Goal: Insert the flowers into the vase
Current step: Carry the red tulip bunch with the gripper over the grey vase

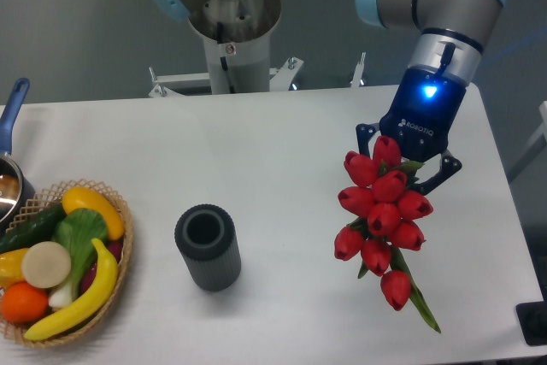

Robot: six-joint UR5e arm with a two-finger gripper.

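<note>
Claw [408, 164] closed on the flowers [382, 215], held above the bench [273, 151] near its right edge. Vase [207, 246] upright toward the front edge, beside the fruit basket [111, 297].

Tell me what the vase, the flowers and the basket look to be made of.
The vase: probably matte dark plastic or rubber; fine ribs, no shine. The flowers: likely artificial, plastic or fabric; uniform glossy red buds. The basket: woven wicker, tan strands showing along the rim.
</note>
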